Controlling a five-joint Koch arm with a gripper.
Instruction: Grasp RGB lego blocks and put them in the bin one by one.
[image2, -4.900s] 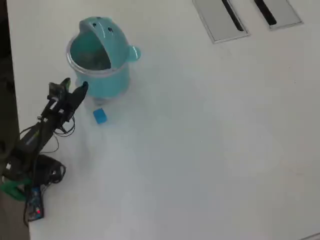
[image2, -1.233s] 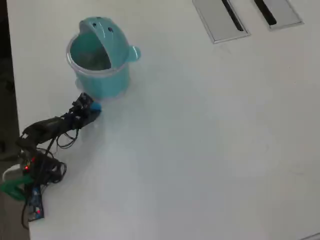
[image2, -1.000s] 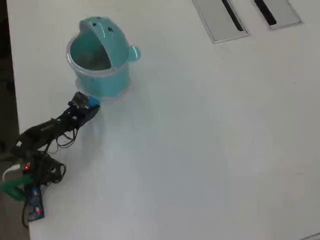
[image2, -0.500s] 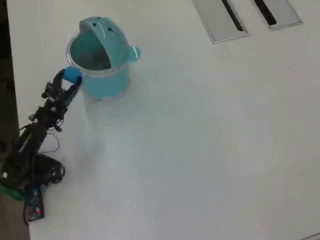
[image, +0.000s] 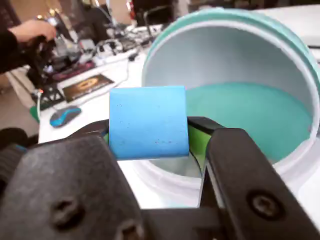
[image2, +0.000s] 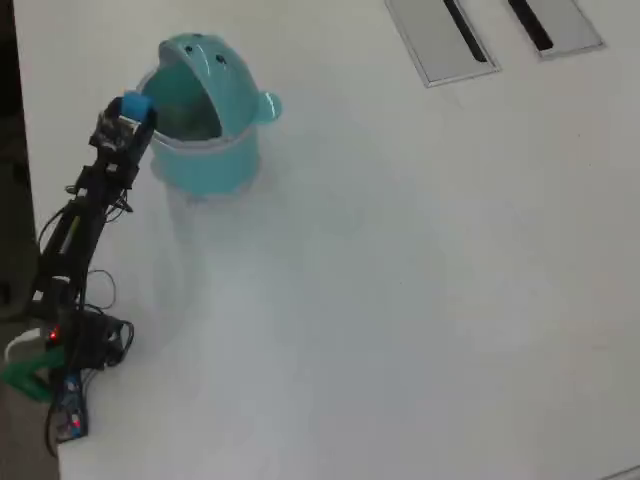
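The gripper had the blue block clamped between its jaws, up at the near rim of the bin by the table's far-left corner; the open mouth lay straight ahead, just beyond the block.

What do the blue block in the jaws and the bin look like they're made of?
Blue block: looks like hard plastic, matte with faint specks, uniform colour, crisp straight edges. Bin: likely moulded plastic, smooth teal inside with a soft sheen, and a clear, glossy band around the rim; the overhead view shows the same even teal. Gripper: its fingers look like matte black plastic, possibly printed.
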